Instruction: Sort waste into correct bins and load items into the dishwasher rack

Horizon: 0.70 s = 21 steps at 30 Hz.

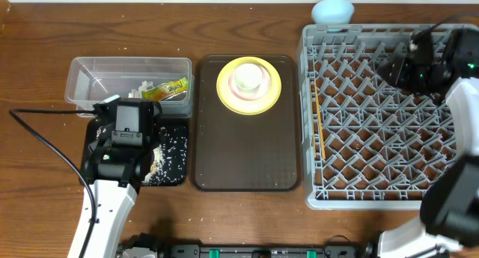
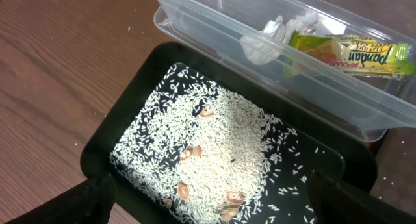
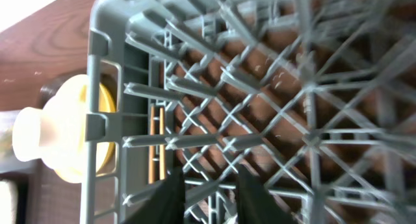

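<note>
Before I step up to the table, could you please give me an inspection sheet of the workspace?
Surface: wooden table, a few stray grains beside the black tray.
Job's things: clear tub holds tissue and snack wrapper; black tray holds rice with brown scraps; yellow plate, pink bowl and white cup stacked on the serving tray; chopsticks inside the rack, along its left edge; blue bowl behind the rack.
Clutter: nothing seen.
Grippers: left gripper open over the rice; right gripper just starting to open, empty, over the rack.
Cables: black cable crosses the table to the left arm.
Surroundings: nothing seen.
</note>
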Available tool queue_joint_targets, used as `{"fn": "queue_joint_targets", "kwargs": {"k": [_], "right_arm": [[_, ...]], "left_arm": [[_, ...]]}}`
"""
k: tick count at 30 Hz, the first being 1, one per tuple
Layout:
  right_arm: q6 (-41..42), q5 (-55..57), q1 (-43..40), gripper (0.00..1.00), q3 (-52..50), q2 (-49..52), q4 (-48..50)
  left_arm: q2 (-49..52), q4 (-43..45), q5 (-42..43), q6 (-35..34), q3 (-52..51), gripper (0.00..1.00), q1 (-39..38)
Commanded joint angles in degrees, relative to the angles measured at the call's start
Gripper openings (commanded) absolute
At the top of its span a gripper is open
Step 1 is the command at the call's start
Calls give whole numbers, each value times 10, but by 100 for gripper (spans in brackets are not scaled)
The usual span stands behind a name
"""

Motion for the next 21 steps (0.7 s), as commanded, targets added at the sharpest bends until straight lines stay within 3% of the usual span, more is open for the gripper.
{"fn": "queue_joint_targets", "kwargs": {"k": [1,6,11,21], "right_arm": [[5,160,54,32,48,-67,-24],[-24,228,127,44,185,-69,-127],[-40,280,176,47,330,-28,-191],[-84,295,199,52,648,194,-254]], "left_arm": [[0,-2,-10,3,9,96,3],[0,-2,-10,3,9,96,3],[0,-2,-10,3,9,96,3],[0,-2,-9,3,9,96,3]]}}
